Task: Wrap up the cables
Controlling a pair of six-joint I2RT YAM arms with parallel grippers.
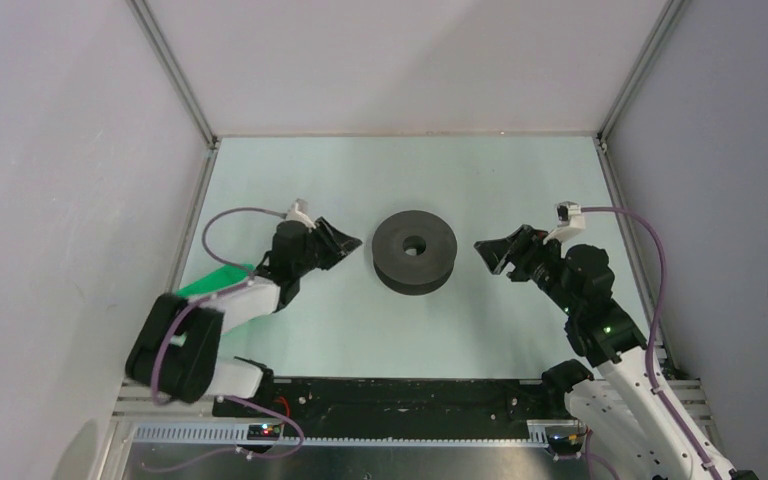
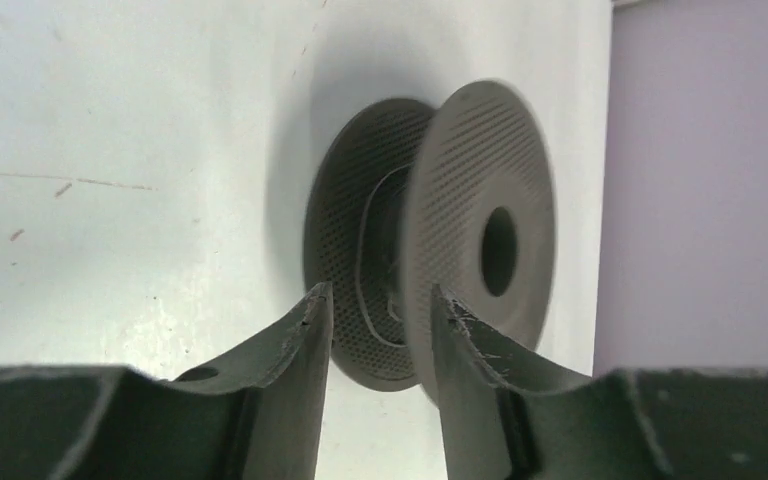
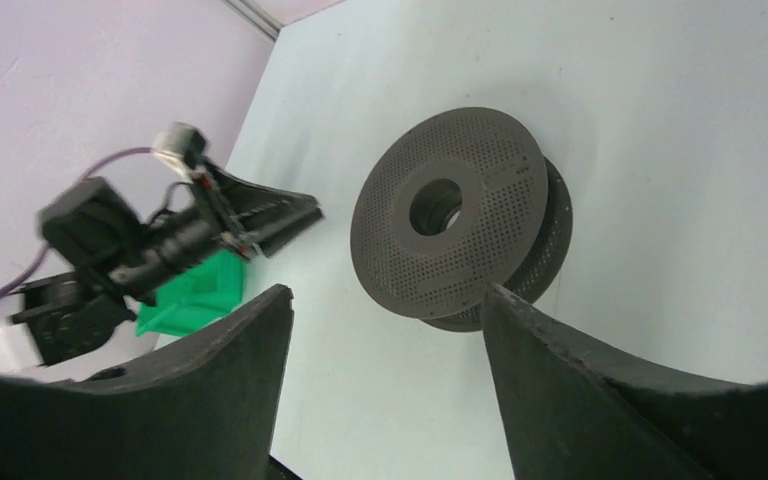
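A: Right, cable [image 2: 364, 262] loc?
B: Thin blk loop in spool [image 1: 415, 250] groove; spool lies flat, mid surface [image 1: 500, 180].
A: Hands?
B: L hand [image 1: 345, 243] open, empty, just beside spool. R hand [image 1: 490, 252] wide open, empty, opp. side.

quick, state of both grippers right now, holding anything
left gripper: open, holding nothing
right gripper: open, holding nothing
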